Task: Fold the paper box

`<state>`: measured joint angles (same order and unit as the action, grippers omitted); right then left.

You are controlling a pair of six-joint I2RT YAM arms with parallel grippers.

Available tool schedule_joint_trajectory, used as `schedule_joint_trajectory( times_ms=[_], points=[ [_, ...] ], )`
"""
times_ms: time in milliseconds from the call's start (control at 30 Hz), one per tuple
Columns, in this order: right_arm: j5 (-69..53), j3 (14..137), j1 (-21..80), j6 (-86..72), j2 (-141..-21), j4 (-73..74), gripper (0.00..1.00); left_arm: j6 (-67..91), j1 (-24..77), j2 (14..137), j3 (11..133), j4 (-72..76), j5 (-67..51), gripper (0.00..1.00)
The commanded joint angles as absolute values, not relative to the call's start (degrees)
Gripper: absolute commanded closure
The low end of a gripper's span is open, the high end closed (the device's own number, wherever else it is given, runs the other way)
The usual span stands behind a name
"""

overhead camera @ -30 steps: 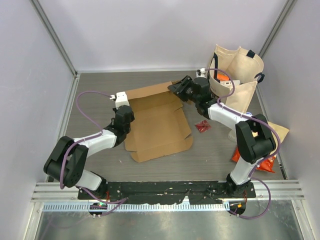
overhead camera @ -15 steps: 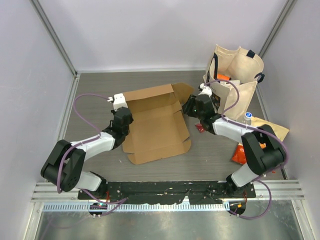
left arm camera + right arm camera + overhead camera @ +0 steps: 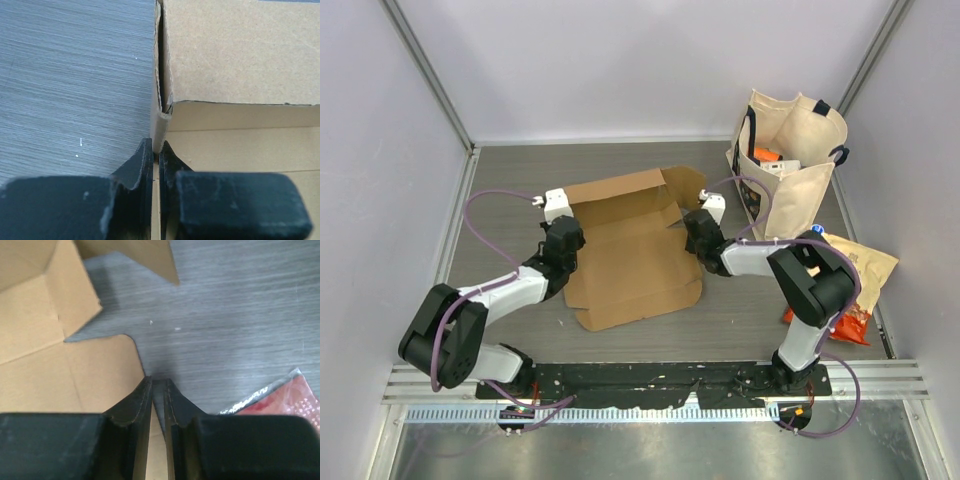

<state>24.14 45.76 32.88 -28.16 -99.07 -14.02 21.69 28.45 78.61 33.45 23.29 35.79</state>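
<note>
The paper box is a brown cardboard sheet lying open in the middle of the table, with its back panel raised. My left gripper is at the box's left edge. In the left wrist view it is shut on the upright left side flap. My right gripper is at the box's right edge. In the right wrist view it is part open over the thin cardboard edge that runs in between the jaws.
A cream tote bag stands at the back right with items inside. An orange snack bag lies at the right. A small red packet lies just right of my right gripper. Enclosure walls surround the table.
My right gripper came from the box's back right corner forward to its right edge. The back panel now stands up. My left gripper stayed at the left edge.
</note>
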Motion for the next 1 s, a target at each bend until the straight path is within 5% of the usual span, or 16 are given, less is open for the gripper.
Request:
schedule_joint_trajectory(
  times_ms=[0,433,467,967],
  points=[
    [28.3,48.3,33.0,-28.1,-101.5,-11.5,0.78,22.8,28.4,76.6,33.0,25.8,37.6,1.0],
    [20.1,46.3,33.5,-22.9,-87.7,-21.4,0.62,22.9,28.3,75.9,33.0,25.8,37.3,1.0],
    [18.2,46.3,33.1,-22.9,-89.0,-22.9,0.56,22.8,28.4,75.8,33.0,25.8,37.3,1.0],
    [15.0,55.9,29.2,-17.9,-104.5,-27.2,0.49,23.3,28.4,76.6,33.2,25.5,36.8,1.0]
  ],
)
